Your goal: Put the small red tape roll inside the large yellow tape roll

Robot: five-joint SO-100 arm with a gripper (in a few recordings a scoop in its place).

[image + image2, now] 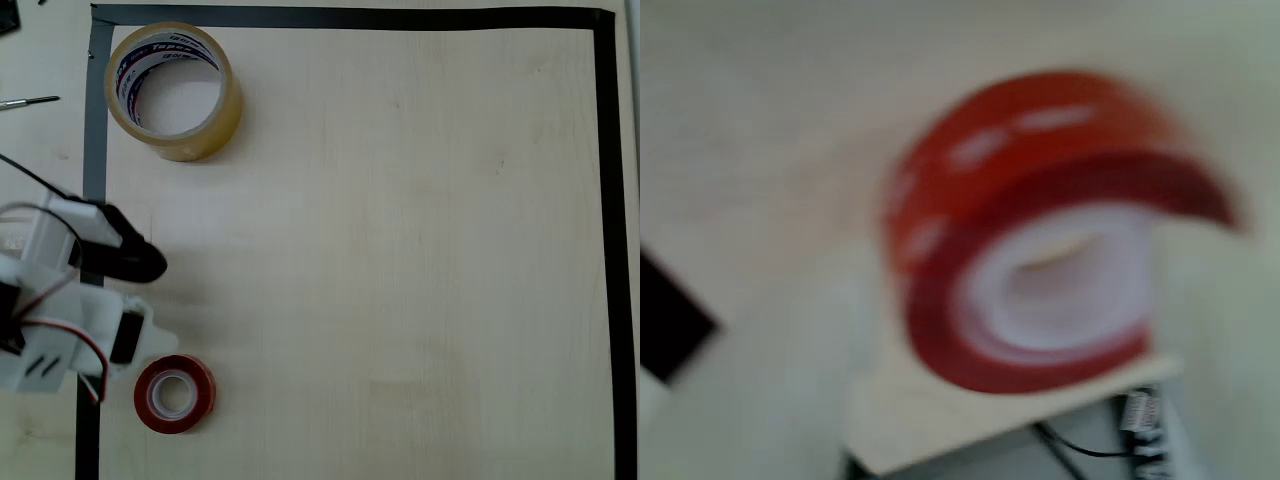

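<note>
In the overhead view the small red tape roll (174,393) lay flat on the pale wooden worktop (400,250), near the lower left corner of the area marked off by a border of black tape (95,180). Its white core faced upward. The large yellow tape roll (175,90) sat well apart from it, up in the top left corner of the same area, also lying flat with its printed inner core showing red and blue lettering.

The gripper (150,305) reached in from the left edge of the overhead view, across the black border. Its dark wrist camera jutted right above, and its white fingers lay below, just beside the upper left rim of the red roll and perhaps touching it. The two fingers stood slightly apart and held nothing.

The wrist view was heavily blurred. It showed the red roll (1040,230) large and close, its white core turned toward the camera, probably with a pale finger (980,410) under its near edge. A strip of the black border (670,325) appeared at the left.
</note>
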